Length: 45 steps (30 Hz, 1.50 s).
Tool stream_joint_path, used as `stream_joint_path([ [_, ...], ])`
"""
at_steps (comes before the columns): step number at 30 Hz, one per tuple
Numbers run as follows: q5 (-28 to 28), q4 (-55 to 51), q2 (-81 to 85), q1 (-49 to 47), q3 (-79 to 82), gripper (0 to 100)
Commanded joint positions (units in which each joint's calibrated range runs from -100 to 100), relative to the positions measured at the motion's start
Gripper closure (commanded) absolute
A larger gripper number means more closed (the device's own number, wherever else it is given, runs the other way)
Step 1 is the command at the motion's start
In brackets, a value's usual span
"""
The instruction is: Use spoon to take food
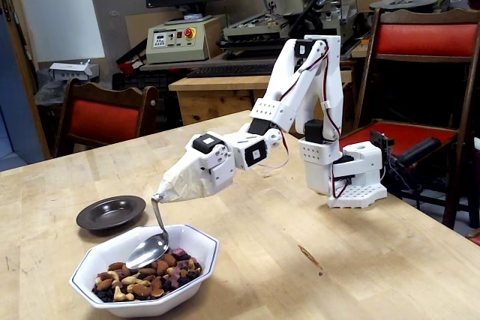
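A shiny silver spoon (152,243) with a thin bent handle is fixed to the tip of the white arm. The arm's tip (182,182) is wrapped in white covering, so no gripper fingers show. The spoon's oval bowl hangs just above the food (146,277), a mix of tan nuts and dark dried fruit. The food fills a white octagonal bowl (195,264) at the table's front left. The spoon bowl looks empty and sits over the back middle of the food.
A small dark round plate (111,212) lies empty behind and left of the bowl. The arm's white base (352,177) stands at the table's right. Red chairs (105,119) stand behind the wooden table (315,260).
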<state>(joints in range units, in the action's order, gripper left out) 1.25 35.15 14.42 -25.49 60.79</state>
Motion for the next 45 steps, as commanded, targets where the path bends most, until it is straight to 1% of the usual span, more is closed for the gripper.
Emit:
stream_joint_path([
  [1, 4.9, -6.8, 10.4, 16.2, -10.0, 96],
  [9, 7.9, -6.8, 10.4, 16.5, -10.0, 96],
  [28, 7.8, -6.8, 9.9, 15.9, -10.0, 96],
  [37, 0.2, -6.8, 10.4, 15.9, -9.9, 96],
  [45, 0.0, -6.8, 9.7, 15.8, -9.8, 96],
])
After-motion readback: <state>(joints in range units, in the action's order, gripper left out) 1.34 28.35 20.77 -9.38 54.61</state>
